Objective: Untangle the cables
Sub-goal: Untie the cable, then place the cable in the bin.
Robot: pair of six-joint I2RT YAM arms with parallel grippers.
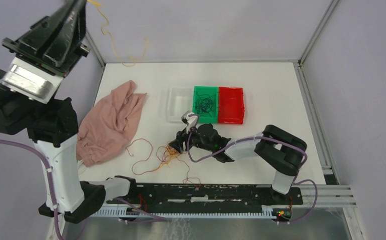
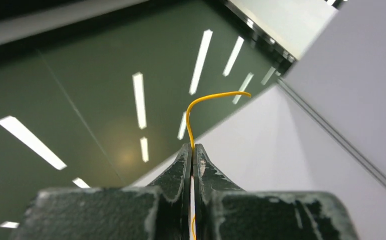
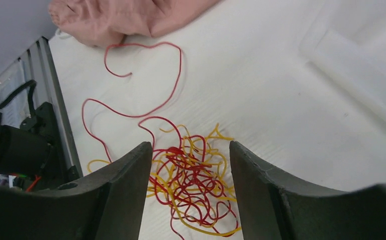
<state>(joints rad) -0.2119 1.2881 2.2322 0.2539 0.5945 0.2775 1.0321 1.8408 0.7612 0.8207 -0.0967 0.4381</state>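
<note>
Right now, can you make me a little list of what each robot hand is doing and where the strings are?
left gripper: shut on one yellow cable, up high
right gripper: open above the red and yellow tangle
dark cables: inside the green tray
pink cloth: lying left of the tangle

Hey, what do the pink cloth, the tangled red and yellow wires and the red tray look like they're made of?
The pink cloth: soft matte fabric, judging by its loose folds and creases. The wires: thin strands with a smooth coloured coat, probably plastic, faintly shiny; they hold springy loops. The red tray: likely rigid plastic, glossy and slightly see-through, with straight moulded walls.
</note>
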